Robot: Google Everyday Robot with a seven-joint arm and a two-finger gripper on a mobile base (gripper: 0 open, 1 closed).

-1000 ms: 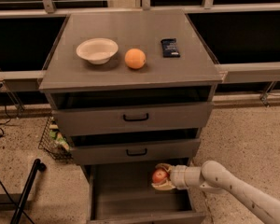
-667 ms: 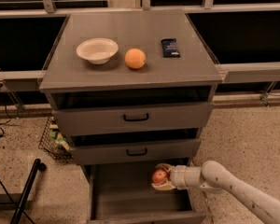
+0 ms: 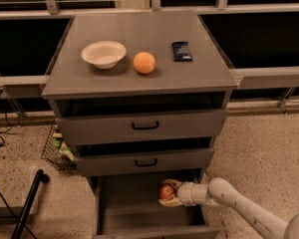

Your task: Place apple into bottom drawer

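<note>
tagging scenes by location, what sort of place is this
Probably an office or lab area: a grey drawer cabinet on speckled flooring, metal railings behind, and the gripper holding the apple at the open bottom drawer.

High front view, gripper (image 3: pixel 169 193) lower centre

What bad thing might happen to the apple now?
1. The gripper holds the apple inside the open bottom drawer. The apple is round, so once it is let go it may roll about on the drawer's bare floor.
2. The gripper sits close under the middle drawer, which is pulled out a little. If the arm lifts on its way out, it might bump that drawer's front.
</note>
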